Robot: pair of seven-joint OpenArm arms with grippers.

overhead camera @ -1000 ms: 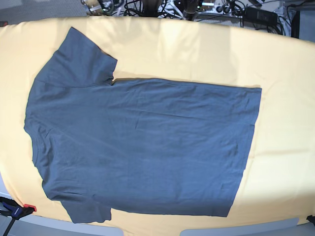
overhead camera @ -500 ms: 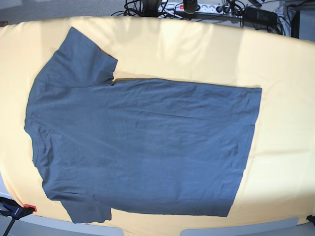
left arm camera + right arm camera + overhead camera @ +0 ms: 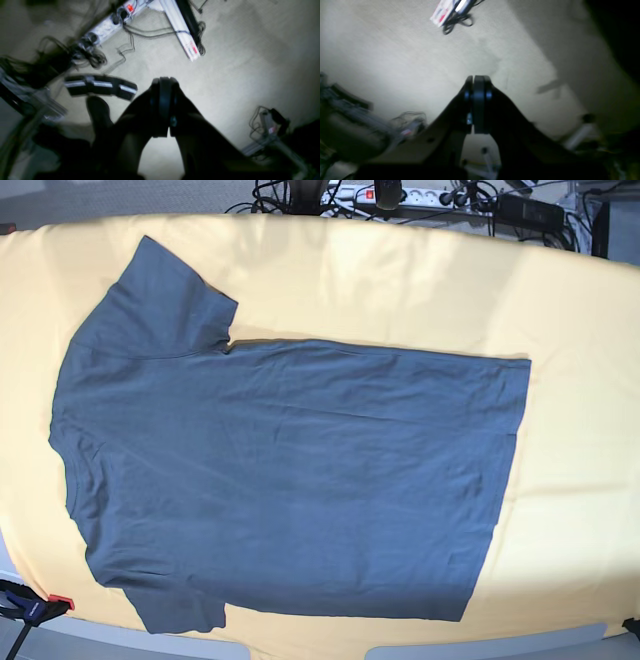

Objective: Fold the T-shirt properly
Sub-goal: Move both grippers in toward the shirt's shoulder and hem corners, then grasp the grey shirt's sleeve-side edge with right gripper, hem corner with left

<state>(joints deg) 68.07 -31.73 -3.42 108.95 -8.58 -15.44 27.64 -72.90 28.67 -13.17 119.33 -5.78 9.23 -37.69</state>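
The slate blue-grey T-shirt (image 3: pixel 280 470) lies flat and spread out on the yellow cloth (image 3: pixel 420 290) in the base view. Its collar points left, its hem right, and both short sleeves stick out at the far and near left. Neither arm shows in the base view. My left gripper (image 3: pixel 163 82) is shut with nothing between its fingers and hangs over the grey floor. My right gripper (image 3: pixel 477 80) is shut and empty too, above bare floor. The T-shirt appears in neither wrist view.
Cables and a power strip (image 3: pixel 400 195) lie on the floor beyond the table's far edge. A power strip (image 3: pixel 112 21) and a white rail (image 3: pixel 182 32) show under the left wrist. A blue clamp (image 3: pixel 25 608) grips the near left corner.
The T-shirt and cloth have not moved. At the far edge, the clutter seen a second ago still shows along the top of the base view.
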